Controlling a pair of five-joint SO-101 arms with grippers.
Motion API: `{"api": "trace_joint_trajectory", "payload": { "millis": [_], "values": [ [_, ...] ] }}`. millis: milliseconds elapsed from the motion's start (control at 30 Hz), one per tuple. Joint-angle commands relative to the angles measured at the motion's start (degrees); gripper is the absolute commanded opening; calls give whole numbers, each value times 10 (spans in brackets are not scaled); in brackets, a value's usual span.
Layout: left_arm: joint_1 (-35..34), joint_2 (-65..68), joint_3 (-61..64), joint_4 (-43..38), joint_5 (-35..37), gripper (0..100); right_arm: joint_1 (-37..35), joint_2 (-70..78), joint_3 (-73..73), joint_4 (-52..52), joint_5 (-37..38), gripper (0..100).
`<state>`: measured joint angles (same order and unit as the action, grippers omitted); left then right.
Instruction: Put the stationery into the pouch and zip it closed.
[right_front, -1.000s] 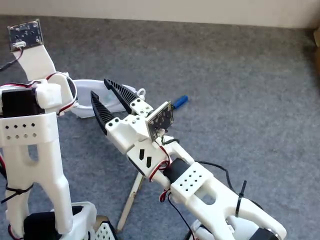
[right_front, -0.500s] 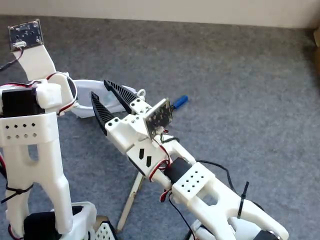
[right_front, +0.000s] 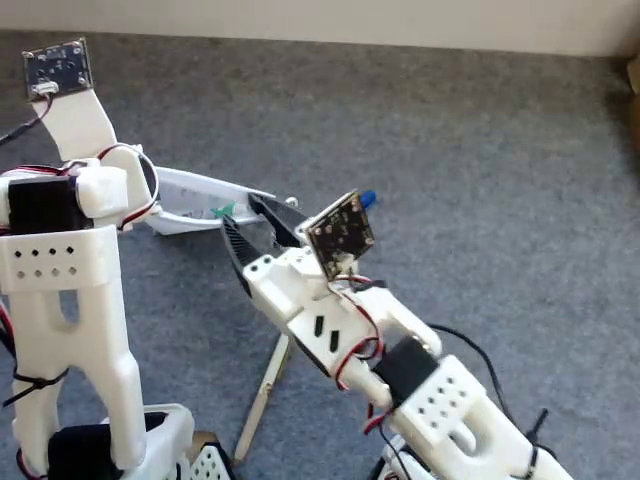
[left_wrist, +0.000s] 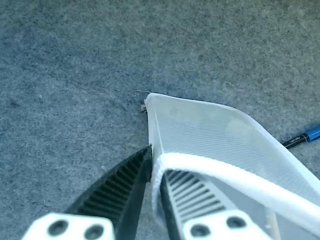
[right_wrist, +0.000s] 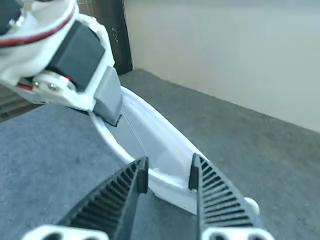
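The white net pouch is held up above the grey desk, at the left side in the high view, and its mouth is open. The left gripper has its two black fingers squeezed almost together on the thick white rim of the pouch, so it has a tight hold of that rim. In the left wrist view the net side of the pouch spreads away from the fingers, and its far corner is down by the desk. The right gripper is at the other end of the pouch, near the middle of the high view. Its fingers are part open with a gap between them, and in the right wrist view the rim of the pouch runs through that gap. I cannot tell if those fingers touch the rim. They are not squeezing it. Something small and green shows inside the pouch. A blue pen lies on the desk just beside the pouch, partly hidden behind the right arm's camera board. Its blue end also shows in the left wrist view. A beige pen lies on the desk near the front, between the two arms, well apart from the pouch
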<state>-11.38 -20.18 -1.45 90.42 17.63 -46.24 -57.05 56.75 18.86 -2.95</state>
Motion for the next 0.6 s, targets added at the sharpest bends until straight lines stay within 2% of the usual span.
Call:
{"api": "trace_joint_trajectory", "payload": {
  "millis": [0,100,267,400,567],
  "values": [
    [-8,7,4,-14,6,8,9,-51,-65,91,4,131],
    [-8,7,4,-14,6,8,13,-65,-105,159,4,131],
    [-8,7,4,-14,6,8,80,-52,-182,285,4,131],
    [-8,7,4,-14,6,8,129,-7,-230,344,4,131],
    [-29,3,4,-14,7,8,133,79,-260,386,4,131]
  ]
}}
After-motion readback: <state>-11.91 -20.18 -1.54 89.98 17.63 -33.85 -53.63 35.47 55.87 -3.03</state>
